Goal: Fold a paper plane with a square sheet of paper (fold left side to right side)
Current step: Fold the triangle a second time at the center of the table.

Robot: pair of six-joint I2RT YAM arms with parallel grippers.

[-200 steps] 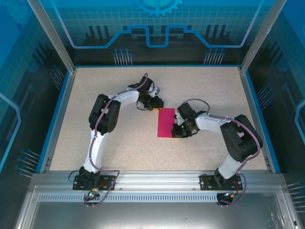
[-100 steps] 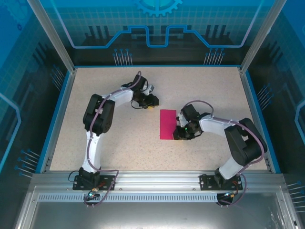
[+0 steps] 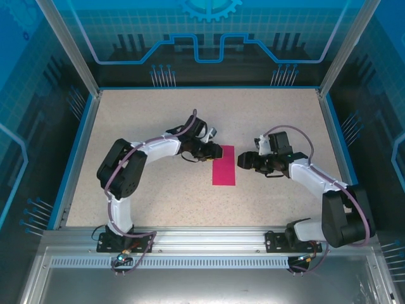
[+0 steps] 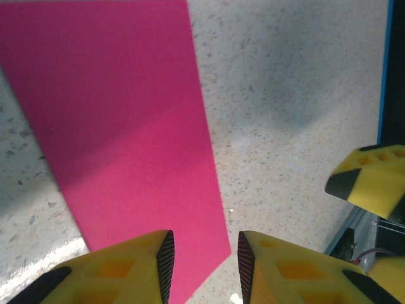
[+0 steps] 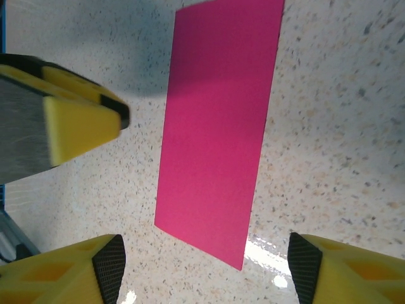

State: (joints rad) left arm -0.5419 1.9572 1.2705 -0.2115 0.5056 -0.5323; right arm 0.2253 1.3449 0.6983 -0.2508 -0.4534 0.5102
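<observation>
Paper: flat pink sheet (image 3: 223, 166), long axis lying near-to-far.
Left gripper (image 3: 214, 152): over the sheet's far-left corner, nearer; jaws narrowly parted, empty.
Right gripper (image 3: 243, 160): just right of the sheet; jaws wide, empty.

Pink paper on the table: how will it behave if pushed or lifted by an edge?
Likely floppy: the paper looks thin and lies flat on the table, so lifted by one edge it should droop. Probably light, so a push may slide it across the glossy top.

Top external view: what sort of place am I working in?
Probably a lab robot cell: a speckled table fenced by aluminium posts and blue printed panels.
</observation>
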